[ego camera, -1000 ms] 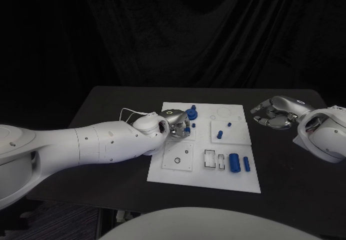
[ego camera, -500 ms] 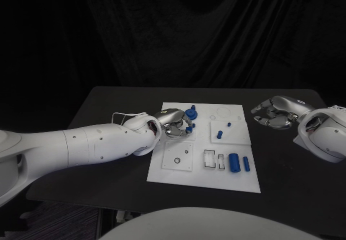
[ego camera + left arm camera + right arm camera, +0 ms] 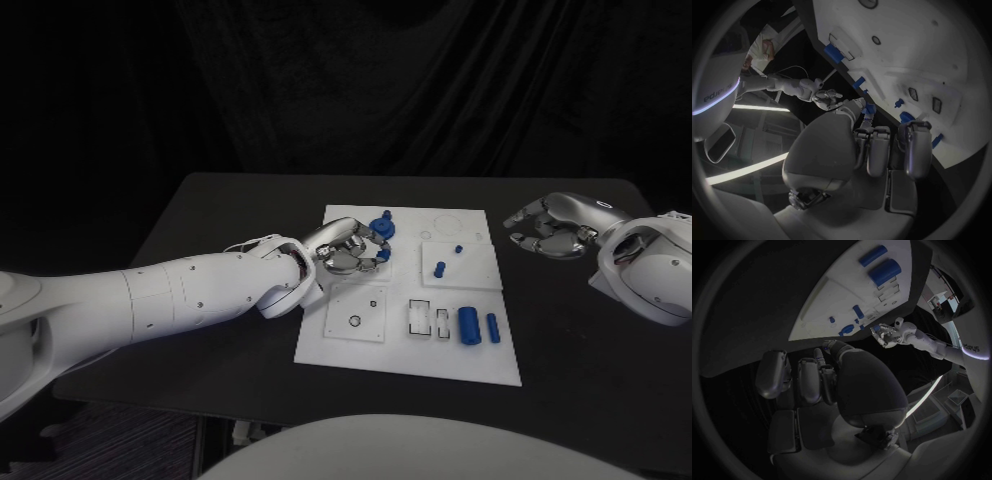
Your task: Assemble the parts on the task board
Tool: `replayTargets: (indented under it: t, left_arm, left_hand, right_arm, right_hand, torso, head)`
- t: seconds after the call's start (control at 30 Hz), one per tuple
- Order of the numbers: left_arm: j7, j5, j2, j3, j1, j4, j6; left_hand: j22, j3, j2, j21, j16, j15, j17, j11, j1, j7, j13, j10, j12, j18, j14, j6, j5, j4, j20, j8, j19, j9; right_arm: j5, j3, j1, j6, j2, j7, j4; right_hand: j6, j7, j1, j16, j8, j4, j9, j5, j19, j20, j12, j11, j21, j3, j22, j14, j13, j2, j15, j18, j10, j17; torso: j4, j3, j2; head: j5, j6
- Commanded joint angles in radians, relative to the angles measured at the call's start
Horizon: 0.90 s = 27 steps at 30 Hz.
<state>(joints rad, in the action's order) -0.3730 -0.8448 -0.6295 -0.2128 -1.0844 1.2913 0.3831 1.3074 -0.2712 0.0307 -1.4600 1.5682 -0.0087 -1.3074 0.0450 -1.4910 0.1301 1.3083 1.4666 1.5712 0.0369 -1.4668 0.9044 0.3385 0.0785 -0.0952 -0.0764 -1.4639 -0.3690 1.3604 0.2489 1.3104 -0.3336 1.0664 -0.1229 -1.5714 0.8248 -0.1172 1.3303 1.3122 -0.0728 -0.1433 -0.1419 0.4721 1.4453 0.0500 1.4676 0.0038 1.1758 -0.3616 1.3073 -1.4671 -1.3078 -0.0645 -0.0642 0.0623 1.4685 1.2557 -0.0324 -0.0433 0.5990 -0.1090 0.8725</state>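
Board: the white task board (image 3: 408, 345) lies in the middle of the black worktop (image 3: 216, 230); blue parts are spread over it
Parts seated, as far as can be judged: a small blue peg (image 3: 440, 268) stands upright in the upper right block, with a tiny blue piece (image 3: 459, 247) just beyond it; a larger blue part (image 3: 384, 223) stands near the board's far left corner
Parts left loose: 2 blue cylinders, a thick one (image 3: 469, 325) and a thin one (image 3: 493, 328), lie flat side by side near the board's right edge, beside 2 open rectangular slots (image 3: 420, 317); a round hole (image 3: 355, 321) in the near left block looks unfilled
Progress: I judge the job partly done, with several parts and sockets outstanding
Left robot hand (image 3: 351, 250): over the board's upper left area, fingers curled downward around small blue parts by the large blue part; whether it grips one I cannot tell
Right robot hand (image 3: 551, 228): off the board's far right corner, above the worktop; fingers curled in, nothing held
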Motion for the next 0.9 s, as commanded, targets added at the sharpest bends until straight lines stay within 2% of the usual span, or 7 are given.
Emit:
replayTargets:
  t: [0.03,0.27,0.3,0.43,0.6,0.7,0.9]
  left_arm:
    - [-0.096,0.169,0.005,0.0,0.016,-0.008,-0.045]
    - [-0.114,0.237,0.021,0.0,0.048,-0.034,-0.051]
    - [-0.112,0.241,0.023,0.0,0.052,-0.037,-0.048]
    - [-0.099,0.261,0.029,0.0,0.065,-0.046,-0.042]
    - [-0.071,0.309,0.037,0.001,0.078,-0.058,-0.037]
    - [-0.05,0.321,0.04,0.001,0.083,-0.062,-0.025]
    - [0.012,0.304,0.04,0.001,0.087,-0.064,-0.014]
  left_hand:
    - [0.234,-0.006,0.008,-0.013,0.003,-0.006,-0.263,-0.01,-0.007,-0.006,0.262,0.104,0.0,-0.014,-0.104,-0.009,0.005,0.0,-0.001,0.002,-0.056,0.001]
    - [0.236,-0.01,0.011,-0.024,0.003,-0.013,-0.263,-0.019,-0.012,-0.017,0.262,0.104,0.0,-0.016,-0.104,-0.012,0.006,-0.001,0.005,-0.001,-0.061,0.003]
    - [0.237,-0.01,0.011,-0.025,0.003,-0.013,-0.263,-0.02,-0.012,-0.018,0.262,0.104,0.0,-0.016,-0.104,-0.011,0.006,0.0,0.005,-0.001,-0.062,0.003]
    - [0.239,-0.011,0.012,-0.033,0.003,-0.019,-0.263,-0.026,-0.012,-0.025,0.262,0.104,0.0,-0.018,-0.104,-0.011,0.001,0.0,0.01,-0.004,-0.065,0.004]
    - [0.244,-0.013,0.011,-0.052,0.003,-0.03,-0.263,-0.035,-0.012,-0.033,0.262,0.104,0.0,-0.022,-0.104,-0.008,0.002,-0.002,0.021,-0.007,-0.076,0.01]
    - [0.246,-0.013,0.01,-0.059,0.003,-0.032,-0.263,-0.036,-0.01,-0.031,0.262,0.104,0.0,-0.024,-0.104,-0.002,0.003,-0.002,0.024,-0.01,-0.079,0.012]
    - [0.25,-0.016,0.006,-0.069,0.003,-0.033,-0.263,-0.033,-0.01,-0.025,0.262,0.104,0.0,-0.026,-0.104,0.012,0.009,-0.01,0.027,-0.016,-0.085,0.016]
  right_arm:
    - [0.002,-0.001,-0.003,0.011,0.003,-0.006,-0.001]
    - [0.002,-0.001,-0.005,0.017,0.005,-0.006,-0.002]
    - [0.002,-0.001,-0.005,0.018,0.005,-0.006,-0.002]
    - [0.002,-0.001,-0.006,0.022,0.007,-0.006,-0.003]
    - [0.002,-0.001,-0.008,0.026,0.009,-0.006,-0.004]
    - [0.002,-0.001,-0.009,0.028,0.009,-0.006,-0.005]
    - [0.002,-0.001,-0.01,0.031,0.011,-0.006,-0.006]
  right_hand:
    - [0.008,0.0,-0.008,-0.007,0.0,-0.001,0.001,0.006,-0.004,0.0,-0.004,0.007,-0.003,-0.007,0.152,-0.031,-0.148,0.003,0.007,0.018,-0.002,-0.001]
    - [0.008,0.0,-0.008,-0.007,0.0,-0.001,0.001,0.006,-0.005,0.0,-0.005,0.007,-0.004,-0.007,0.152,-0.03,-0.147,0.003,0.007,0.019,-0.003,-0.002]
    - [0.008,0.0,-0.008,-0.007,0.0,-0.001,0.001,0.006,-0.005,0.0,-0.005,0.007,-0.004,-0.007,0.152,-0.03,-0.147,0.003,0.007,0.019,-0.003,-0.002]
    - [0.007,0.001,-0.008,-0.009,0.001,-0.001,0.002,0.006,-0.005,0.0,-0.005,0.007,-0.005,-0.008,0.152,-0.03,-0.147,0.004,0.007,0.019,-0.003,-0.003]
    - [0.007,0.001,-0.008,-0.009,0.001,-0.001,0.002,0.006,-0.005,0.0,-0.005,0.007,-0.005,-0.008,0.152,-0.03,-0.147,0.004,0.007,0.019,-0.003,-0.003]
    - [0.007,0.001,-0.008,-0.009,0.001,-0.001,0.002,0.006,-0.005,0.0,-0.005,0.007,-0.005,-0.008,0.152,-0.03,-0.147,0.004,0.007,0.019,-0.003,-0.003]
    - [0.006,0.001,-0.008,-0.009,0.001,0.0,0.002,0.006,-0.005,0.0,-0.006,0.007,-0.005,-0.009,0.152,-0.03,-0.146,0.004,0.007,0.019,-0.004,-0.003]
  torso:
    - [-0.0003,0.0009,0.0]
    - [0.0014,0.0018,0.002]
    - [0.0006,0.0036,0.003]
    - [0.0002,0.0025,0.002]
    - [0.0,0.0017,0.001]
    - [-0.0003,0.0026,0.002]
    - [-0.0001,0.0019,0.002]
  head:
    - [-0.001,0.0]
    - [-0.007,0.0]
    - [-0.007,0.0]
    - [-0.008,0.0]
    - [-0.01,0.0]
    - [-0.009,0.0]
    - [-0.01,0.0]
